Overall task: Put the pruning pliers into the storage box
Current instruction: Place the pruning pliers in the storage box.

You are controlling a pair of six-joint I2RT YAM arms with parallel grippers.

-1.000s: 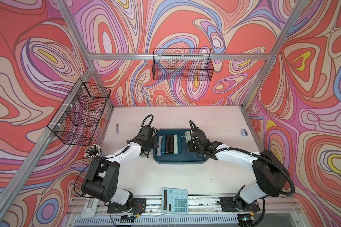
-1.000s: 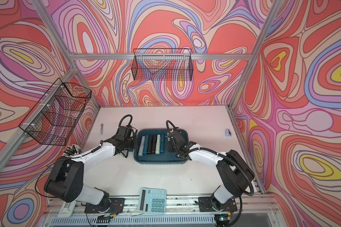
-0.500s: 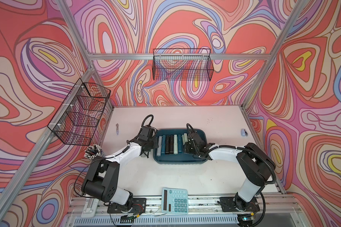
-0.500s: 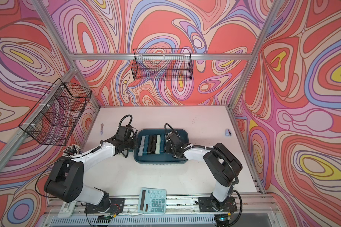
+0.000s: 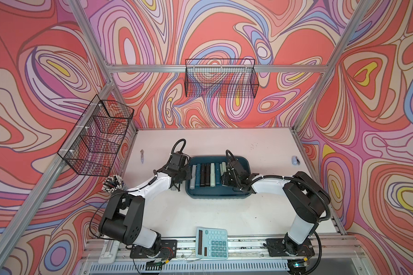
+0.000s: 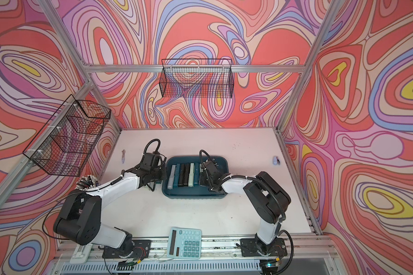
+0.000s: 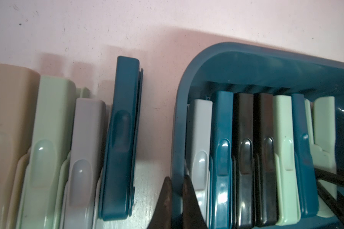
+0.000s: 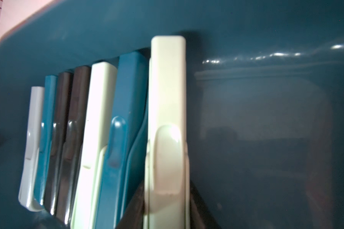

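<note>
The dark teal storage box [image 5: 218,196] [image 6: 193,195] sits mid-table with several pruning pliers [image 5: 205,175] lying side by side inside. My left gripper [image 7: 177,190] [image 5: 185,176] is shut on the box's left wall, one finger inside and one outside. My right gripper [image 8: 167,198] [image 5: 224,178] is low inside the box, starting to open around a pale green pruning plier [image 8: 167,99] at the right end of the row. In the left wrist view, more pliers lie on the table beside the box: beige [image 7: 8,109], pale green [image 7: 52,119], grey [image 7: 87,128], teal [image 7: 123,128]. In both top views my left arm hides them.
A teal calculator [image 5: 212,242] lies at the front edge. A small lilac object [image 5: 295,160] sits far right, a small slim item [image 5: 142,156] far left. Black wire baskets hang on the back wall [image 5: 221,81] and left wall [image 5: 98,135].
My right arm has drawn in and shifted the held pale plier a little leftward, toward the row in the box. The left arm and the box have not moved.
</note>
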